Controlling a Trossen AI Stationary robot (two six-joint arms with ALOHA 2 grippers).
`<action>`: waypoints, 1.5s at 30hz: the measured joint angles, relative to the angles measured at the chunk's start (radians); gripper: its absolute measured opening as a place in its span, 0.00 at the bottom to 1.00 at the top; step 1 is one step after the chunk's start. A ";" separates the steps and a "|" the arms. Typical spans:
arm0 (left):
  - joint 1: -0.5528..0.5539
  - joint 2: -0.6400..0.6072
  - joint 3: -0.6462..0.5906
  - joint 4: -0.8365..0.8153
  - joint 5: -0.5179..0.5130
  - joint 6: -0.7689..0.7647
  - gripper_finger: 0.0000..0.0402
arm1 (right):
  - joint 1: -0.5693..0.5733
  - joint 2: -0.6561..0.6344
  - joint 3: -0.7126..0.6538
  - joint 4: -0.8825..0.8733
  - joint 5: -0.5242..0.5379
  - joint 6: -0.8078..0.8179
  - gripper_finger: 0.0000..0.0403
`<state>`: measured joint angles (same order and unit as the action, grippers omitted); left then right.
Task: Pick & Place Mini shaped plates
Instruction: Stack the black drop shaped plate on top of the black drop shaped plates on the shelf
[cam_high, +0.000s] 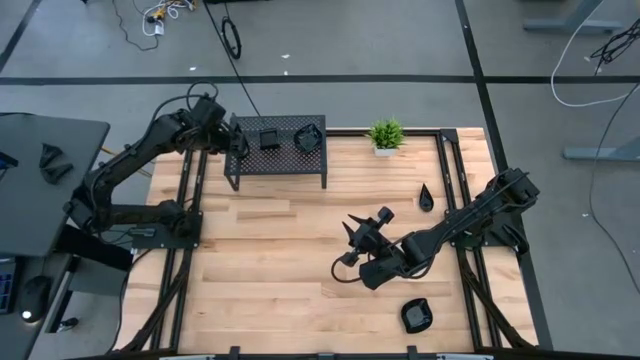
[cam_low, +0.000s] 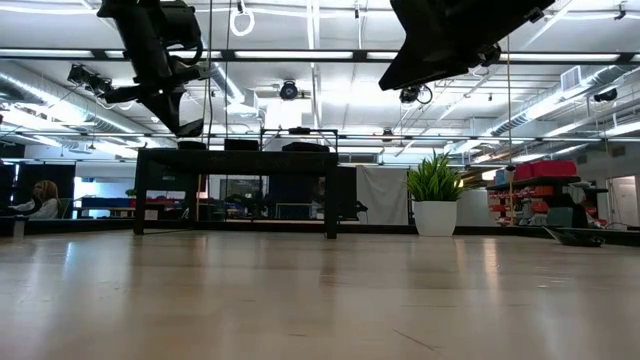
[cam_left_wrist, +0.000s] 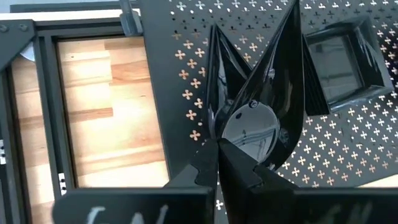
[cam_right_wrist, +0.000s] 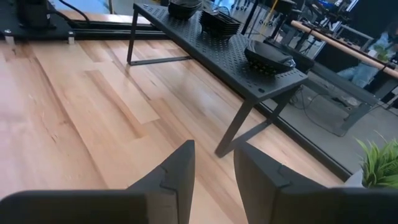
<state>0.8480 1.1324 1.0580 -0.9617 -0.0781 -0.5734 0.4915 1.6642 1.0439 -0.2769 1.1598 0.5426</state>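
Plates (cam_high: 271, 137) on rack (cam_high: 280, 165), plant (cam_high: 385, 134) beside.

No text, label, or number can be read anywhere.

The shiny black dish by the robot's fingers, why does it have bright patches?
Left wrist view: the glossy black leaf-shaped dish mirrors light, over the black perforated metal rack. Low view: ceiling lights glare off the wooden table.

Potted plant (cam_right_wrist: 380, 163) cut off, left hand (cam_left_wrist: 217, 163) partly cropped
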 joint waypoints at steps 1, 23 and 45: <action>0.000 0.000 0.000 0.000 0.002 0.000 0.04 | 0.000 0.000 0.000 0.006 0.000 -0.006 0.28; 0.000 0.050 -0.016 0.052 -0.032 -0.044 0.04 | 0.001 0.000 0.000 0.009 -0.001 -0.009 0.28; -0.024 -0.016 -0.016 0.045 0.077 0.018 0.23 | 0.001 0.000 0.000 0.023 -0.001 -0.010 0.28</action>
<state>0.8236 1.1160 1.0424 -0.9163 -0.0016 -0.5552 0.4925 1.6646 1.0439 -0.2540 1.1587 0.5331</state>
